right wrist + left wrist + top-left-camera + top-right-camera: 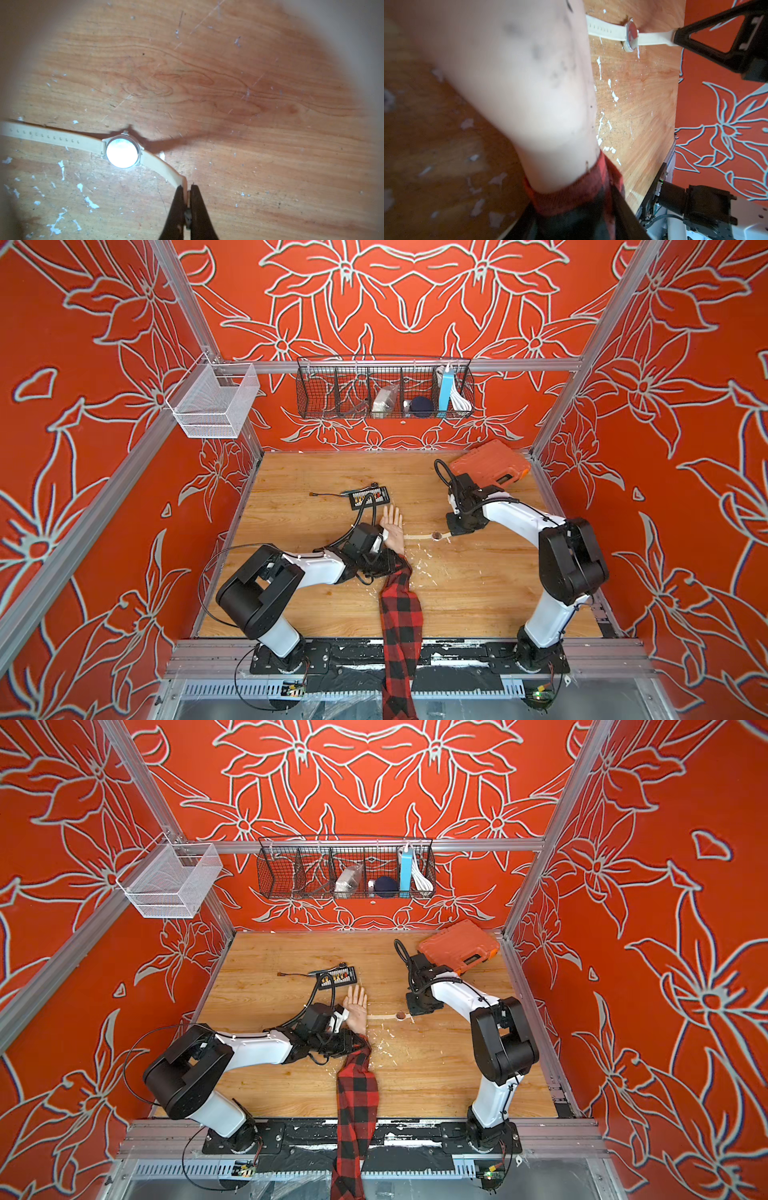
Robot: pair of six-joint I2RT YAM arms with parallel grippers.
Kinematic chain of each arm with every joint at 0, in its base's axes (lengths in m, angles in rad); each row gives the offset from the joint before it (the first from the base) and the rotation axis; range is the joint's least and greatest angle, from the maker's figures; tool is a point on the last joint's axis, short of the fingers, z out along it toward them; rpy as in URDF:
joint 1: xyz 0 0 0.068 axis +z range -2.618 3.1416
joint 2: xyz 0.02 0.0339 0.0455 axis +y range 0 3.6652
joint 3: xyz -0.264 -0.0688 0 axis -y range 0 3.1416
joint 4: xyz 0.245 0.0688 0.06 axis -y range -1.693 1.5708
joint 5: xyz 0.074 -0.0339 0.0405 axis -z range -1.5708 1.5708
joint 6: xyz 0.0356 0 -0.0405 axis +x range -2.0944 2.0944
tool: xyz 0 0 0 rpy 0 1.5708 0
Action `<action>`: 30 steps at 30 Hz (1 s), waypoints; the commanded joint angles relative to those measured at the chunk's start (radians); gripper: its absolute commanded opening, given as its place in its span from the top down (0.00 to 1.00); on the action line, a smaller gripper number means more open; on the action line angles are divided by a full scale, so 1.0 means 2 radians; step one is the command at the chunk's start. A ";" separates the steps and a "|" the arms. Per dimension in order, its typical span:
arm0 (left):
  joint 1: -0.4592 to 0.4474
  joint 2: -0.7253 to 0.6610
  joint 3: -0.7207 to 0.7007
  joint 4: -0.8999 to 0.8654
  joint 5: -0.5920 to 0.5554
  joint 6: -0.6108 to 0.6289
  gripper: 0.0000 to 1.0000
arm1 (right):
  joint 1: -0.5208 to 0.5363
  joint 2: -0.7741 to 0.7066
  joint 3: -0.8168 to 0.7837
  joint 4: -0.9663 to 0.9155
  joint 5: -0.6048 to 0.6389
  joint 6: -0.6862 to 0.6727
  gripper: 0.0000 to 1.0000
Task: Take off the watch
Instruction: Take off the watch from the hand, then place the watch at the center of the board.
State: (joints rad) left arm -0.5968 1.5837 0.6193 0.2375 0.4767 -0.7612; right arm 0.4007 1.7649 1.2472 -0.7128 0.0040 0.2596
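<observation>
Logged blue box (pixel 445 391) in wire basket (pixel 316 394), upper centre. Found right gripper (pixel 188 191) pinching watch (pixel 122 151) strap; left gripper (pixel 384 537) at dummy arm (pixel 519 72), jaws partly open.

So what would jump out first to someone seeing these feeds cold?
The watch, stretched out straight over the wooden table, with one strap end pinched in the shut right gripper. Next to it lies a lifelike hand, palm up, in a red plaid sleeve, with the left gripper at its wrist. All around stand loud red floral walls.
</observation>
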 commanded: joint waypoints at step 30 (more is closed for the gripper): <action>0.009 -0.131 0.052 -0.215 -0.123 0.152 0.35 | -0.008 -0.180 -0.019 -0.083 0.189 -0.028 1.00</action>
State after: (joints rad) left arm -0.5877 1.3422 0.7364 -0.1509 0.2584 -0.4843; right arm 0.3229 1.3788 1.2407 -0.8463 0.3119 0.2070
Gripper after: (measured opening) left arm 0.654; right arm 0.078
